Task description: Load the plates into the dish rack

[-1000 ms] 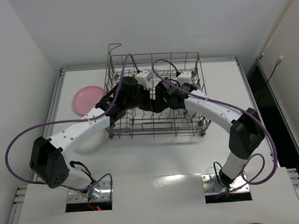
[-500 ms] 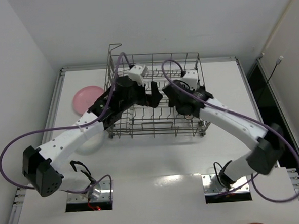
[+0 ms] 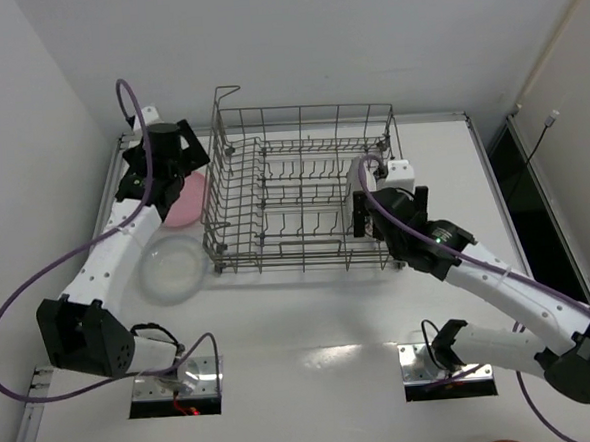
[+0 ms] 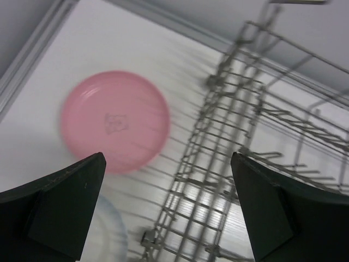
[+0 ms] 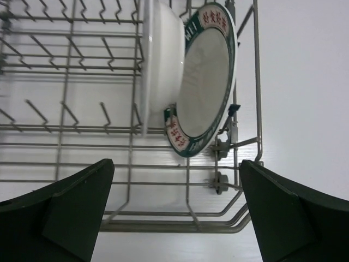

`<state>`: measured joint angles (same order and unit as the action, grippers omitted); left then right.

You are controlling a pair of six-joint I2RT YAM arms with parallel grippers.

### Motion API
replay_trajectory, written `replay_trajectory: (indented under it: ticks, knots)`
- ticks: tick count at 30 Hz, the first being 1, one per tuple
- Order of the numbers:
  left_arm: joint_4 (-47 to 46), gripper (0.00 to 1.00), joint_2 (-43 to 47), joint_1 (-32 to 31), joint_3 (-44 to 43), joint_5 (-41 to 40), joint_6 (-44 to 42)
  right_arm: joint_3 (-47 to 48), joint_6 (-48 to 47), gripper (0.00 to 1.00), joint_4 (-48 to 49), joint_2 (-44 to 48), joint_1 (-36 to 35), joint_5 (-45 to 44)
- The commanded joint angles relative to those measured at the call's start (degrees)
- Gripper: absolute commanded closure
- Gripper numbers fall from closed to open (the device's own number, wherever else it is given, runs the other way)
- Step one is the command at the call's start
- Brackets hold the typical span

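The dish rack [image 3: 303, 195] stands mid-table. At its right end a plain white plate [image 5: 161, 60] and a white plate with a teal-and-red rim [image 5: 207, 82] stand on edge between the tines, side by side. My right gripper [image 5: 174, 213] [image 3: 363, 212] is open just in front of them, touching neither. The pink plate [image 3: 186, 203] [image 4: 114, 120] lies flat on the table left of the rack. A pale plate [image 3: 173, 269] [image 4: 106, 234] lies nearer the arm bases. My left gripper [image 3: 167, 169] [image 4: 169, 218] hovers open above the pink plate's right side, with nothing in it.
The rack's tall wire side [image 4: 229, 142] rises right beside the pink plate. The table's raised left rail [image 3: 109, 202] runs close to the left of that plate. White walls close in the left and back.
Both arms have left the middle of the rack. The left arm swung left to above the pink plate. The right gripper drew back to the rack's right end, clear of the standing plates.
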<state>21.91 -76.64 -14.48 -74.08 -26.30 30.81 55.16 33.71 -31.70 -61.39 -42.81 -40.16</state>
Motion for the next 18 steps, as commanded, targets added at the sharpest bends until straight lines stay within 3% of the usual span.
replay_trajectory:
  ticks: [1, 6, 7, 9, 10, 13, 18]
  knots:
    - [4.80, 0.00, -3.24, 5.05, -1.85, 1.00, 3.82, -4.94, -3.74, 0.00, 3.92, 3.28, 2.37, 2.01]
    - [4.27, 0.00, -13.75, 9.11, -6.58, 7.65, -3.11, -9.97, -6.12, 0.00, 7.27, 7.07, 5.89, 5.17]
    - [5.24, 0.00, -16.49, 9.64, -10.51, 13.41, -4.43, -9.98, -6.90, 0.00, 7.27, 7.59, 6.85, 5.18]
    - [8.65, 0.00, -22.99, 9.65, -16.06, 15.67, -7.50, -10.59, -7.70, 0.00, 7.27, 8.21, 7.56, 6.67]
    - [12.85, 0.00, -29.55, 9.65, -22.79, 16.98, -8.30, -11.12, -8.22, 0.00, 7.97, 9.17, 8.17, 6.68]
    - [17.27, 0.00, -36.98, 8.33, -31.88, 15.77, -10.41, -12.70, -9.45, 0.00, 9.38, 11.02, 9.49, 9.65]
    - [22.38, 0.00, -46.74, 7.01, -36.13, 10.67, -9.28, -12.70, -9.98, 0.00, 9.91, 11.81, 11.34, 12.12]
